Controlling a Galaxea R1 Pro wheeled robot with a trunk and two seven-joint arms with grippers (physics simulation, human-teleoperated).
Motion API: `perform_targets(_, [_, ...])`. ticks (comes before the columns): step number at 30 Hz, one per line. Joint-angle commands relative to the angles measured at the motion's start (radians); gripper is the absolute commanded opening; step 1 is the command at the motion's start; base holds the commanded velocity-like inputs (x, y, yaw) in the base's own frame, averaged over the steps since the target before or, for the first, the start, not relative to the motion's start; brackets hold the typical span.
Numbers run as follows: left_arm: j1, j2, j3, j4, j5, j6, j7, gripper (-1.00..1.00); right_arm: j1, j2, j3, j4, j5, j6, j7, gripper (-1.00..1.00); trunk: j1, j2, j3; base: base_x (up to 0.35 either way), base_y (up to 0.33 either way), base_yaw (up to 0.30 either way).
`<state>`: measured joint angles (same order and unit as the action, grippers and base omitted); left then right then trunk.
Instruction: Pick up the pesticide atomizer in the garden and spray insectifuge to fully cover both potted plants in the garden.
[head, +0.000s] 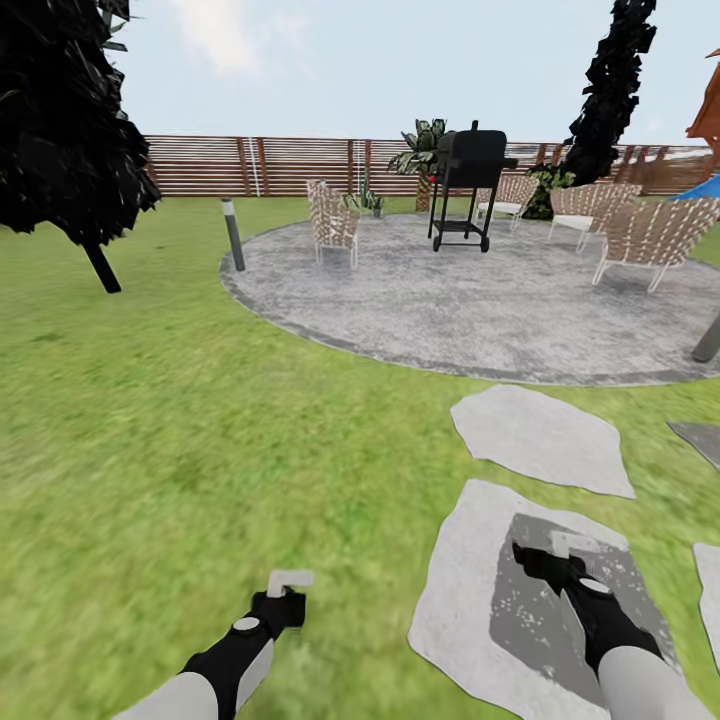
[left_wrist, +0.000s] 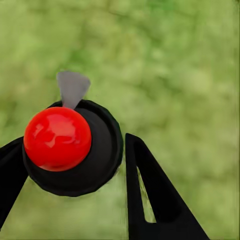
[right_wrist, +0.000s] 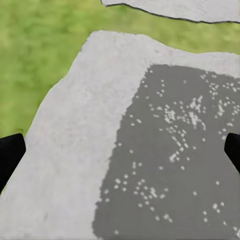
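Showing a red ball top, the pesticide atomizer sits in the left claw.

Daylight was bright and even across the lawn, under a pale hazy sky. We saw few cast shadows: one dark, speckled patch lay on the nearest stepping stone, sharp-edged in the right wrist view, where the stone looked crisp. The two trees rendered nearly black, with no detail in their foliage. The grass near the bottom of the head view was smeared and soft; the fence and chairs looked blocky. In the left wrist view the grass was a blur, while a red ball carried faint glossy highlights.
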<state>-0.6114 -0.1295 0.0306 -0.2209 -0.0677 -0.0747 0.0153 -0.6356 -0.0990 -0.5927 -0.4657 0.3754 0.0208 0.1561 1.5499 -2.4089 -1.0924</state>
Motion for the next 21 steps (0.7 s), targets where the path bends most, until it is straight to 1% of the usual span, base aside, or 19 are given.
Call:
perform_targets(1, [-0.001,-0.001,0.003,0.001,-0.007,-0.004,0.002,-1.0,-0.001,0.001,-0.008,0.003,0.008,0.002,0.008,1.0,0.0,0.0,-0.001,0.325,-0.106,0.0])
perform_targets(21, [-0.001,-0.001,0.003,0.002,-0.006,-0.004,0.002,-1.0,-0.001,0.005,-0.009,0.018,0.01,0.004,0.005,1.0,0.0,0.0,-0.001,0.324,-0.106,0.0])
